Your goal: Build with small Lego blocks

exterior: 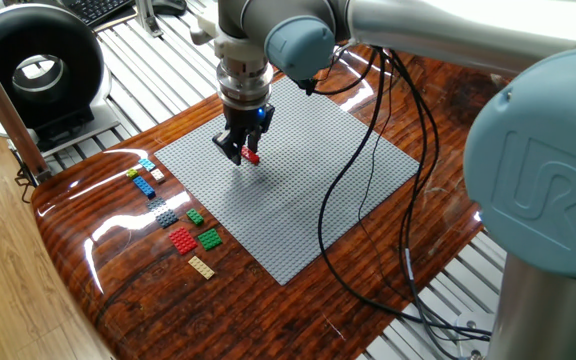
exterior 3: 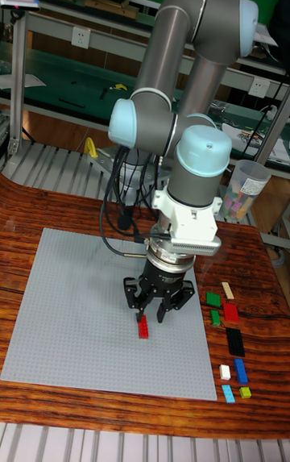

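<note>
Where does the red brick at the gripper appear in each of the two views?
Fixed view: red brick upper centre-left, at the gripper tips, over the grey baseplate.
Tall fixed view: red brick lower centre, below the gripper.
Shared landmark: the grey baseplate.

The grey baseplate point(exterior: 298, 180) lies flat and bare apart from the red brick point(exterior 3: 143, 326) beneath the hand point(exterior: 239, 152), so passage over it is free. Black cables point(exterior: 368, 170) drape across its far corner. Loose small Lego blocks point(exterior: 181, 226) crowd the desk point(exterior: 118, 280) beside one edge.
</note>
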`<action>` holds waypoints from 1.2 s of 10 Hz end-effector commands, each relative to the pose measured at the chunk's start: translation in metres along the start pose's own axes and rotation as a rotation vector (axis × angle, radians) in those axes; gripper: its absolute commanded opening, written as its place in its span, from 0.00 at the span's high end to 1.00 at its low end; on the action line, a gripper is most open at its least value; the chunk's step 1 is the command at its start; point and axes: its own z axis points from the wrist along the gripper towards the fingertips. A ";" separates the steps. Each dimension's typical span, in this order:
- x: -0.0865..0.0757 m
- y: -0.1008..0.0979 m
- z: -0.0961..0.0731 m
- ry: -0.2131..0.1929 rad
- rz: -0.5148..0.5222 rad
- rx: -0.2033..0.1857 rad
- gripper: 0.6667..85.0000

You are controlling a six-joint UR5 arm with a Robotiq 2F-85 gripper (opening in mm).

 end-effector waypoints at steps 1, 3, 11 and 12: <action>0.004 -0.004 -0.004 0.005 0.015 -0.001 0.57; 0.001 -0.003 -0.004 -0.003 0.022 -0.005 0.60; 0.002 -0.016 0.002 0.003 0.040 0.025 0.99; 0.002 -0.020 0.003 0.001 0.029 0.035 0.99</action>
